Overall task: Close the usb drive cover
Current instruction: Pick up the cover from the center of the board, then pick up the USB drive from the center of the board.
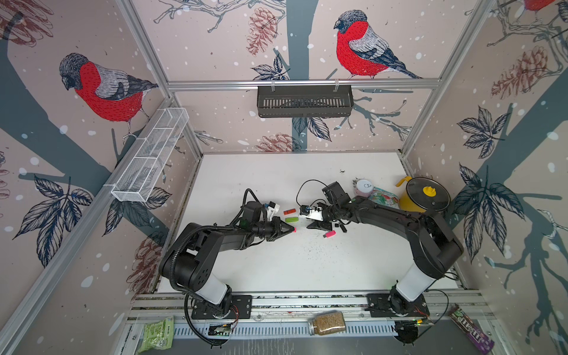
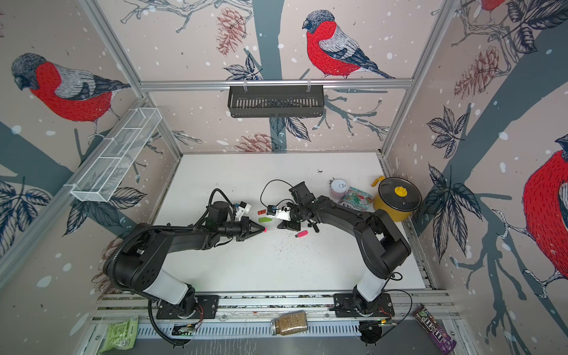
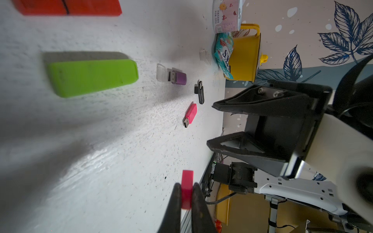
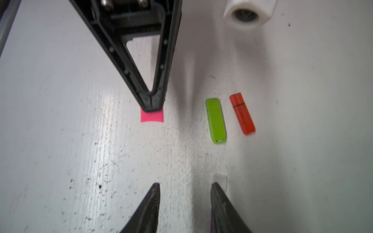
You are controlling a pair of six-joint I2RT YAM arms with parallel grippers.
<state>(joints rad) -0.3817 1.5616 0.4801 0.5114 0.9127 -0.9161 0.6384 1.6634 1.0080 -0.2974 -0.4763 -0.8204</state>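
Between left hand [image 3: 186, 186] tips, pink cover [image 3: 187, 177], pink drive [image 3: 190, 115] apart

Four bright usb drives [image 3: 68, 8] [image 3: 92, 77] [image 3: 180, 78] [image 3: 190, 114] — one pink cover [image 3: 186, 187], one yellow pot [image 3: 245, 58].

Bird-print walls [image 1: 215, 46] (snow-flecked) enclose white tabletop [image 1: 261, 172].

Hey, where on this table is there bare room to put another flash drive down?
The far-left stretch of the table, by the back wall, is bare. So is the near area between the pink drive and the arm bases, bar dark specks. Crowded: the middle around the green drive, and the right edge by the yellow pot.
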